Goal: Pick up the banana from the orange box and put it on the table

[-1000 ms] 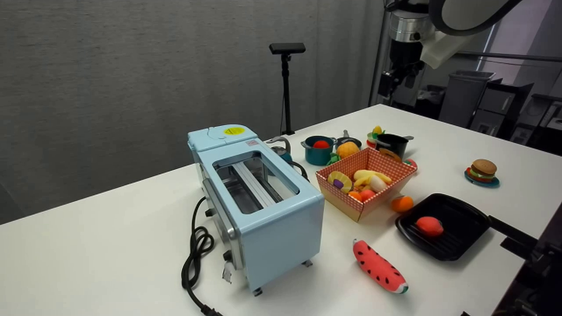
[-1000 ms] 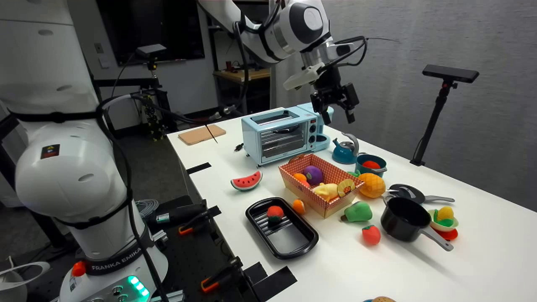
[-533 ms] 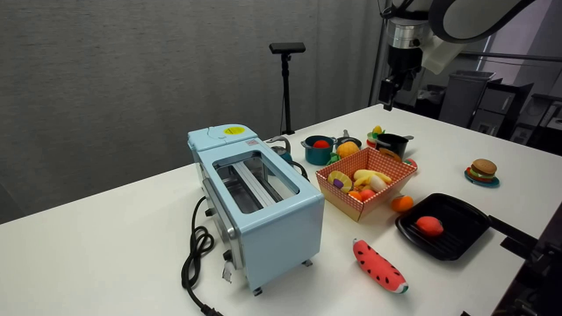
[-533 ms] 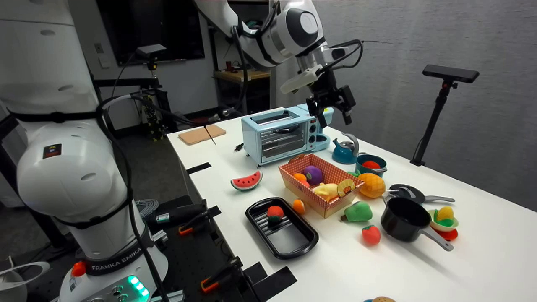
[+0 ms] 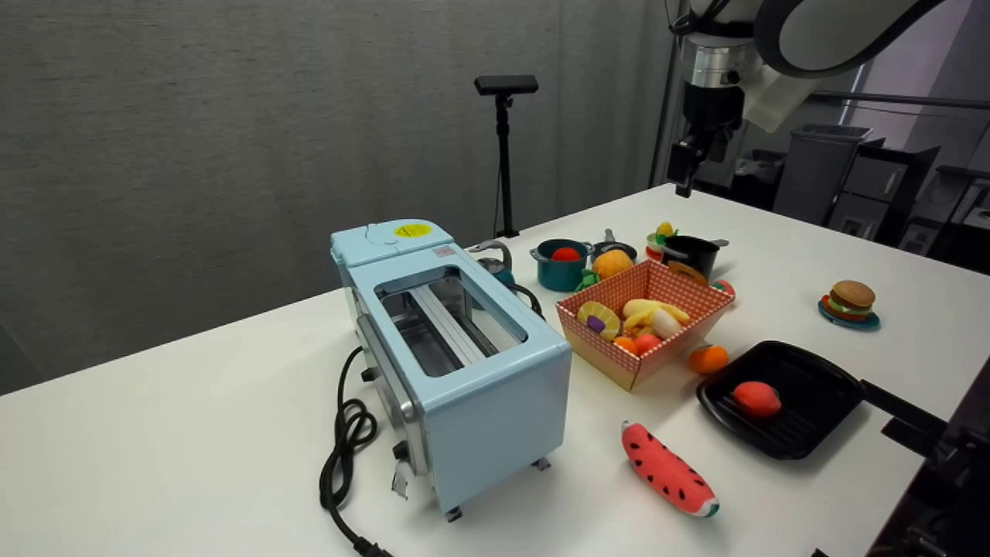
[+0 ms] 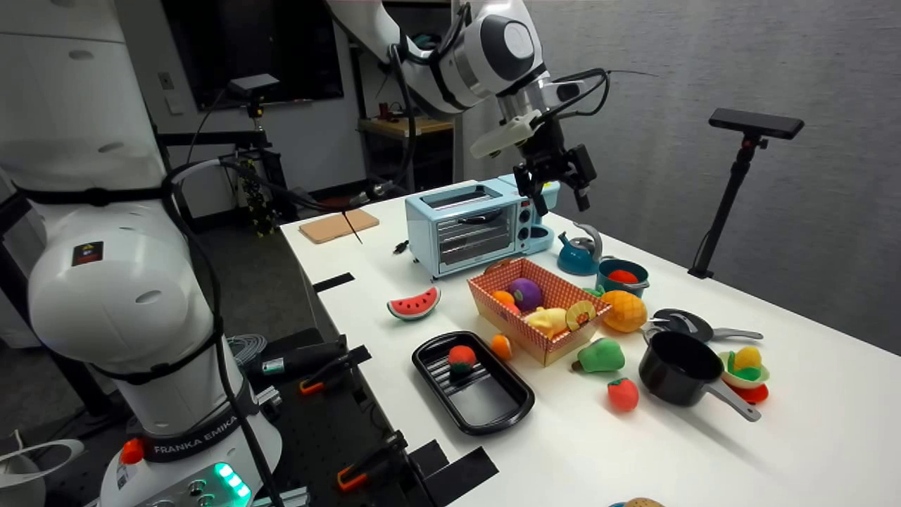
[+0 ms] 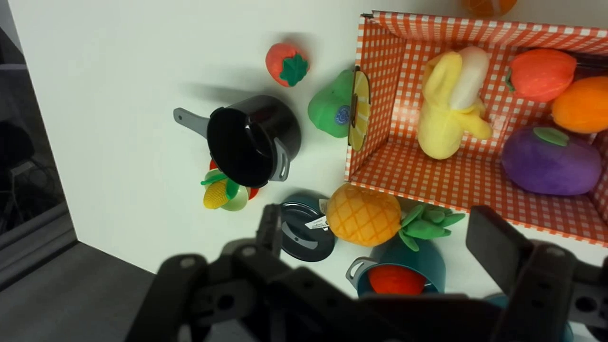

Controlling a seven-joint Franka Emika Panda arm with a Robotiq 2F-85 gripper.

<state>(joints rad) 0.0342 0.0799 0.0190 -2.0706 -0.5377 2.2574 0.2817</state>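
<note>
The yellow peeled banana lies inside the orange-and-white checked box; it shows in both exterior views [image 5: 646, 311] [image 6: 545, 320] and in the wrist view [image 7: 441, 118]. The orange box stands on the white table [image 5: 232, 433]; its walls show in both exterior views [image 5: 588, 357] [image 6: 505, 329] and in the wrist view [image 7: 384, 61]. My gripper is open and empty, with its fingers wide apart in the wrist view [image 7: 377, 223]. It hangs high above the table, apart from the box, in both exterior views [image 5: 684, 186] [image 6: 563, 206].
The box also holds a purple fruit [image 7: 551, 161] and an orange [image 7: 582, 105]. A pineapple [image 7: 363, 213] and a teal pot [image 7: 427, 259] stand beside it. A black pot [image 6: 679, 370], a black pan [image 6: 486, 405] and a blue toaster [image 6: 461, 243] are around it.
My gripper has come down a little over the last second, mostly in the first half, and is nearly still now. It stays open. The banana and box have not moved.
</note>
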